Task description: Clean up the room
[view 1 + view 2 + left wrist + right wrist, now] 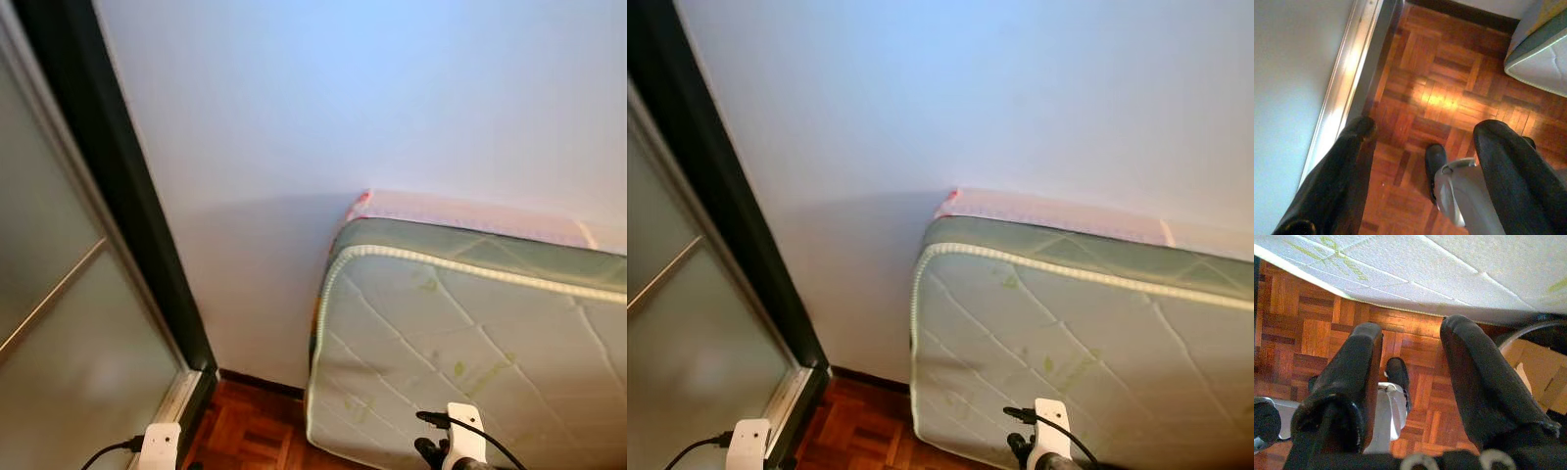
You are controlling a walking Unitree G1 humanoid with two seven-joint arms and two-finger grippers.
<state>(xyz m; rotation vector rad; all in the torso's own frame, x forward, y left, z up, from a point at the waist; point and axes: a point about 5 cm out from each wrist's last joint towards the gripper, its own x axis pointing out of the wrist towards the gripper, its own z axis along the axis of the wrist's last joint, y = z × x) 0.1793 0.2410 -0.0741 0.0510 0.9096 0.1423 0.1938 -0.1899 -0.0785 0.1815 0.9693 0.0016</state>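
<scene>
— Task thing?
— Quilted mattress (pixel 470 343) on edge against the white wall (pixel 343 108), on parquet floor (pixel 1449 88).
— Left gripper (pixel 1422 142)?
— Fingers apart, empty, over floor beside the sliding door track (pixel 1347 78).
— Right gripper (pixel 1410 352)?
— Apart too, empty — just beside the mattress.

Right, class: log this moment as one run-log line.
facing: white wall | ahead: mattress leaning on wall | left: sliding door | floor: parquet floor | left pincer: open, idle | right pincer: open, idle
</scene>
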